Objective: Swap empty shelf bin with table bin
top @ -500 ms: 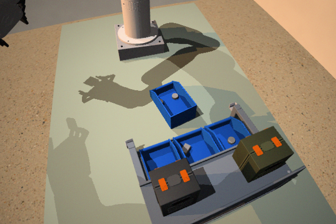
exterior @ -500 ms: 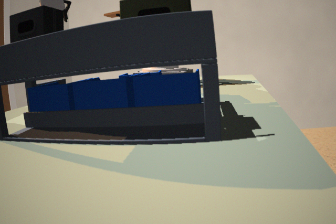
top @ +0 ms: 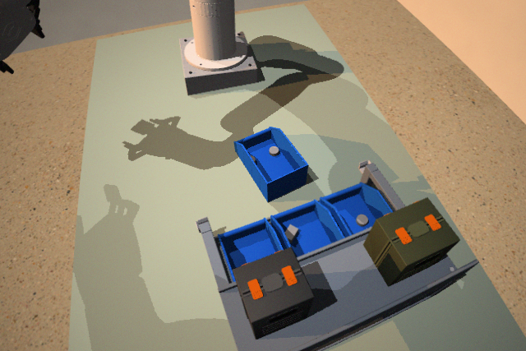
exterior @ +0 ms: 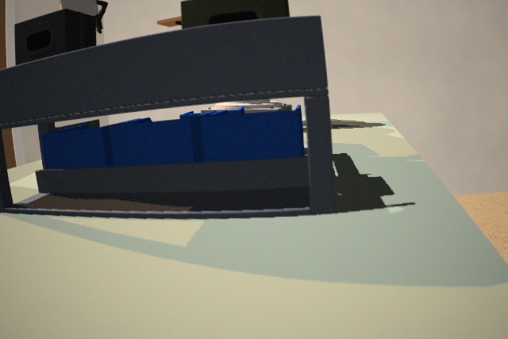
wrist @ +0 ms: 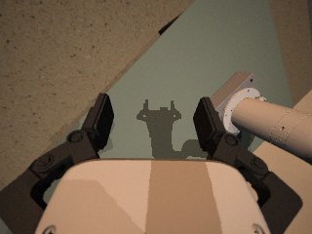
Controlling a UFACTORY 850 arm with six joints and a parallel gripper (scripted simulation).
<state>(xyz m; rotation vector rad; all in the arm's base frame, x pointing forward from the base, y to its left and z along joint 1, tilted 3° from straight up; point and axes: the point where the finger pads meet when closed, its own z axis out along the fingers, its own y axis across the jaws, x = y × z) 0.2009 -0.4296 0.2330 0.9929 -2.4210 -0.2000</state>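
- Empty bin [top: 248,245] sits in the shelf [top: 339,283], leftmost of three, beside the black case [top: 274,292].
- Loaded bin [top: 271,162] stands on the table [top: 127,211], just before the shelf.
- Gripper [wrist: 153,122]: fingers wide apart, holding nothing, well off the shelf.

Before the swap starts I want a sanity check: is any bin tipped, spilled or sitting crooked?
Nothing stands out. The three blue open bins on the grey shelf sit level in a row, the left one empty. The blue bin on the table stands upright with its grey parts inside. The gripper is open, holding nothing.
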